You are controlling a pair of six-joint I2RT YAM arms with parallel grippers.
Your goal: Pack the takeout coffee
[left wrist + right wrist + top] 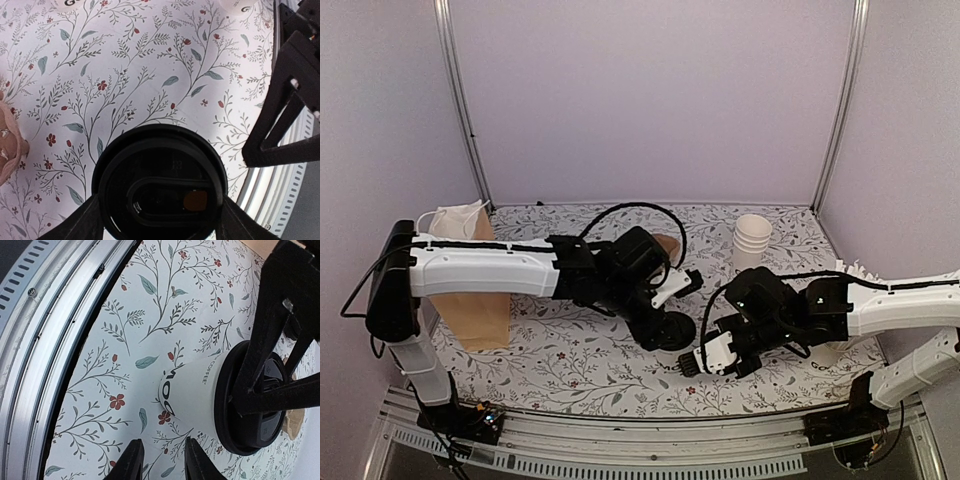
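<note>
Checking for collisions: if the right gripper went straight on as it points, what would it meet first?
Probably the takeout coffee, whose white wall sits just ahead of the right gripper; depth is unclear. The left gripper holds its black lid.

Right wrist view: the takeout cup (192,395) carries two printed items, both black on white.

1. The small word "COFFEE" stands on the wall just under the lid (245,432), at about one o'clock from the large print.
2. Large bold letters sit near the base, at the cup's nine o'clock end. They wrap round the curve, and I read only round "O" shapes, no whole word.

Left wrist view: at eleven o'clock the far cup (75,2) shows a bold "G", cropped by the frame edge. At one o'clock the second cup (235,4) likewise shows a cropped "G". The lid centre bears small moulded marks that I cannot read.
</note>
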